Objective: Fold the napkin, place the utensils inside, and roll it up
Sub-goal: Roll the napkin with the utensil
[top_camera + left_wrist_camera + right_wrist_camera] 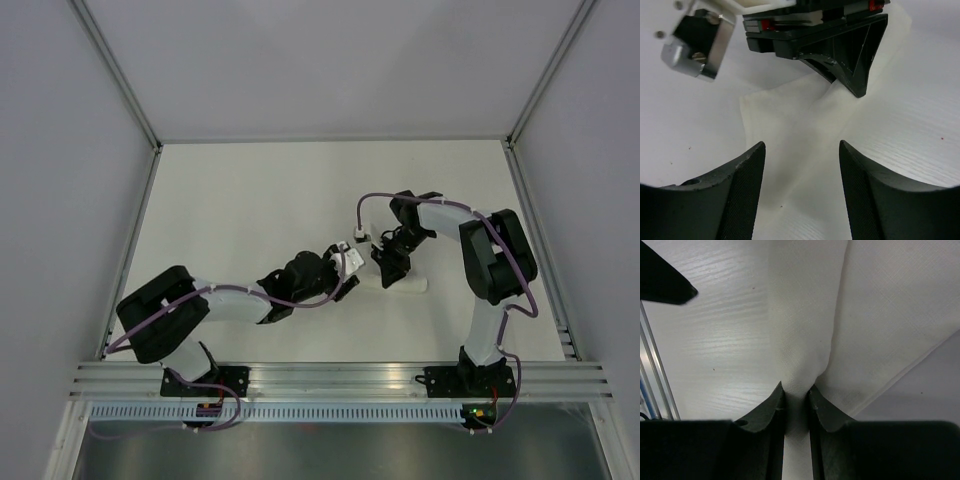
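Note:
The white napkin (407,284) lies as a short bundle on the table between the two arms. My right gripper (388,266) is shut on a raised fold of the napkin (805,315); in the right wrist view the cloth is pinched between the right gripper's (796,388) jaws. My left gripper (350,272) stands just left of it. In the left wrist view the left gripper (801,145) is open, with the napkin (790,120) lying under the gap between its fingers. The right gripper (840,55) shows just beyond. The utensils are hidden.
An aluminium rail (340,380) runs along the near edge, also the rail (655,370) at the left of the right wrist view. Grey walls and frame posts (120,80) enclose the white table (250,190).

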Robot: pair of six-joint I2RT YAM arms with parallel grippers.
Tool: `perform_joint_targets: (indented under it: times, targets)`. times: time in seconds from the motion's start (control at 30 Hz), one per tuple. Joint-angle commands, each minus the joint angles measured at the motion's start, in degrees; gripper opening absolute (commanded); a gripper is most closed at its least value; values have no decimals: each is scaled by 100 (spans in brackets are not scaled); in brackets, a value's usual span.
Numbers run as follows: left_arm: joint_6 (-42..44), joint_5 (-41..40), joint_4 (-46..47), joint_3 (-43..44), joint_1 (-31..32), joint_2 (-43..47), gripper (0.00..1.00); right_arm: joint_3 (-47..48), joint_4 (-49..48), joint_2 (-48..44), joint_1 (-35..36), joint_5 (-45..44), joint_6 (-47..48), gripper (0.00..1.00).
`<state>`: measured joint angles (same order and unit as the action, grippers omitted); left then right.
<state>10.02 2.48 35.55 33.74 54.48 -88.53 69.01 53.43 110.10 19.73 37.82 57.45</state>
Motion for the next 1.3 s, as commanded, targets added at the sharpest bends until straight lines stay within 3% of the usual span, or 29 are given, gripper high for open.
perform_joint_targets:
  times: [0.0,0.17,0.47,0.67,0.77,0.87,0.9,0.97,1.03,1.27]
  targets:
    - [1246,-792,321,413,300,-488,66,50,211,634,23,-267,319,22]
    - [2204,-951,312,731,590,-1191,71,253,326,907,-30,-258,319,22]
    - [2909,-609,-188,1223,643,-1720,72,402,361,1074,-65,-302,293,22]
    - [2944,15,-1383,1592,643,-1975,65,437,370,1110,-92,-276,311,23]
    - [2795,296,-1989,1811,643,-2089,57,473,370,1136,-118,-267,311,23]
    - [2655,499,-2586,2127,634,-2221,27,499,379,1110,-127,-232,293,25]
    - [2619,603,-2710,2189,634,-2247,8,508,379,1075,-136,-223,284,26]
    - [2488,683,-2947,2295,634,-2309,2,499,335,1022,-144,-188,249,34]
    - [2304,868,-3019,2330,608,-2309,2,464,282,908,-162,-144,197,45]
    - [1767,1571,-3256,2427,432,-2361,2,376,-173,214,-408,102,-303,66]
